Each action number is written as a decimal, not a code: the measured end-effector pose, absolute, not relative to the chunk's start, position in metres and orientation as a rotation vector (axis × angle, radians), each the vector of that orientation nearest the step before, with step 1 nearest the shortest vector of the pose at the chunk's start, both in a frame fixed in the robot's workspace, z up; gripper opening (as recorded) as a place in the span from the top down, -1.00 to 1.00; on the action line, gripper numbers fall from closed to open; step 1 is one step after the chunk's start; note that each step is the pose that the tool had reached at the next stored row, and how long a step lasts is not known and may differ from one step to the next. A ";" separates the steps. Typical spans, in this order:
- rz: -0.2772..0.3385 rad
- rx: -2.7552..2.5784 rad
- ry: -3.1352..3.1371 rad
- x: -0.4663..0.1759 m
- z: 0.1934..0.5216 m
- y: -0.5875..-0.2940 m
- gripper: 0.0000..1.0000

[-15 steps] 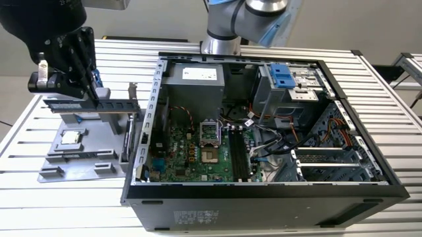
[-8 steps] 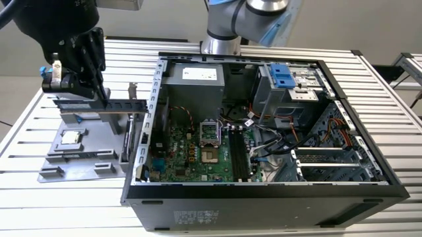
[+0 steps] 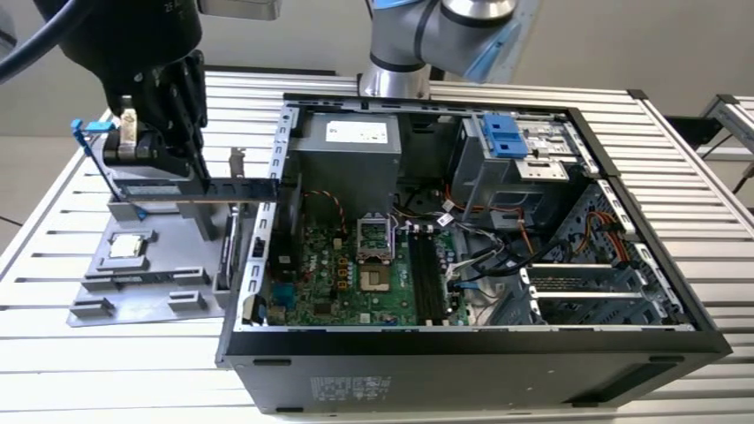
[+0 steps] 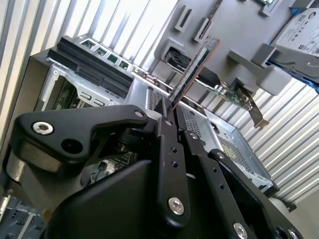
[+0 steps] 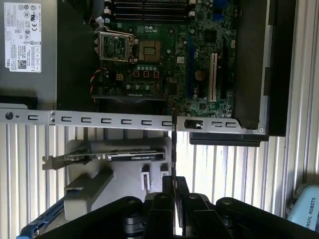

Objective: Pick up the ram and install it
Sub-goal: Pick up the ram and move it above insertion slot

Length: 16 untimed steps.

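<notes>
Black gripper (image 3: 189, 175) (image 4: 172, 112) (image 5: 173, 185): fingers pinched narrow on the ram (image 3: 242, 186) (image 4: 194, 64) (image 5: 173, 149). The ram is a thin dark strip held level and on edge. It sits just outside the computer case (image 3: 471, 340) on the exterior view's left, with its free end reaching to the case's side wall (image 5: 99, 120).

Computer case: black and silver, lying open on a ribbed aluminium table (image 3: 48, 353). Contents:
- green motherboard (image 3: 342, 283) (image 5: 164, 55) on the case floor
- open processor socket (image 3: 377, 281) (image 5: 149, 50) at mid-board
- black memory slots (image 3: 426, 278) (image 5: 149, 7) beside the socket
- grey power supply (image 3: 348, 146) (image 5: 25, 45) at the far end
- drive cage with a blue latch (image 3: 509, 137) in the far corner on the exterior view's right
- loose cables between the cage and the board

Grey holder tray (image 3: 141, 291) (image 4: 249, 30): just beside the case, below the gripper. Contents:
- square silver processor chip (image 3: 127, 247) lying flat in a recess
- hard drive in a blue frame (image 3: 85, 131) (image 4: 301, 30) at the tray's far end, partly hidden by the gripper
- expansion card (image 5: 119, 156) (image 4: 234, 97) with a metal bracket, standing on edge in a slot nearest the case wall
</notes>
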<state>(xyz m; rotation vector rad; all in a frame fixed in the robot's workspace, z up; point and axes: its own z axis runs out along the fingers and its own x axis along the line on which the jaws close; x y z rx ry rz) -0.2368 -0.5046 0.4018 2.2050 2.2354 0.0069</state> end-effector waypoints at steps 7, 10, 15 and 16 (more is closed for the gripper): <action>0.007 2.205 2.235 -0.226 0.402 -0.505 1.00; 0.007 2.205 2.236 -0.222 0.402 -0.505 1.00; 0.006 2.205 2.236 -0.213 0.402 -0.505 1.00; 0.006 2.205 2.236 -0.212 0.402 -0.505 1.00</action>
